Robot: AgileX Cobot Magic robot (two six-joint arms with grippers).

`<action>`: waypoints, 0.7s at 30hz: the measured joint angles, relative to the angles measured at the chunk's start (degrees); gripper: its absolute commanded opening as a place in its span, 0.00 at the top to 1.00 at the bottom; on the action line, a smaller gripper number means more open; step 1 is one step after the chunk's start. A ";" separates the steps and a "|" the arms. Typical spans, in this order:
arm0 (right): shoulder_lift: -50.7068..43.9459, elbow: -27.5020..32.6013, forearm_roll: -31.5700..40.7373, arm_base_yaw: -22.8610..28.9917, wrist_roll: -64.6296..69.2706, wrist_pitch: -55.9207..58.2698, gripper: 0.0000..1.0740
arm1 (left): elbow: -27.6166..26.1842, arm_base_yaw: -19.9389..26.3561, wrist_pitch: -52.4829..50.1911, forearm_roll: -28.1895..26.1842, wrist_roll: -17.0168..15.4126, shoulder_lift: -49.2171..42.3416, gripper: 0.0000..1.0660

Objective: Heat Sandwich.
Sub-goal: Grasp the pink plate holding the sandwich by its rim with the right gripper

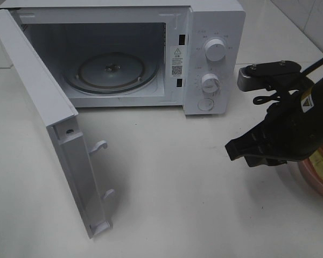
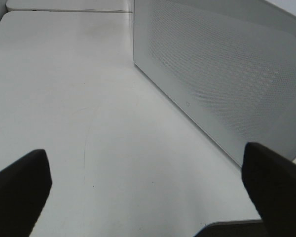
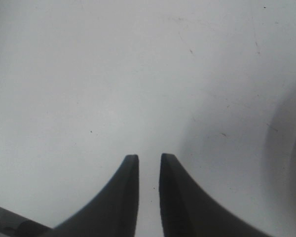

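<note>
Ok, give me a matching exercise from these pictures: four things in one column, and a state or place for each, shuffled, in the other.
1 microwave door
2 glass turntable
3 left claw
4 right claw

A fingers almost together, nothing between
B swung open
C fingers wide apart
D inside the oven cavity

Pairs: 1-B, 2-D, 3-C, 4-A

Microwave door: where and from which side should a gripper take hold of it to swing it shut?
Take the microwave door by its free edge, clear of the latch hooks, coming from its outer face, where the open left gripper is. That edge stands farthest from the hinge, so it likely swings easiest.
</note>
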 measured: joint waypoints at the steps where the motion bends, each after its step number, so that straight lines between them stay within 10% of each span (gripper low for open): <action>1: -0.57 -0.80 -0.40 0.00 -1.20 2.06 0.83 | 0.00 0.00 0.00 0.00 0.00 0.00 0.08; 5: -1.43 -2.01 -1.95 0.00 -2.06 5.90 0.72 | 0.00 0.00 0.00 0.00 0.00 0.00 0.08; 15: -2.75 -6.07 -8.19 0.00 -4.47 14.61 0.09 | 0.00 0.00 0.00 0.00 0.00 0.00 0.08; 21: -2.75 -6.19 -8.48 0.00 -5.67 15.47 0.08 | 0.00 0.00 0.00 0.00 0.00 0.00 0.08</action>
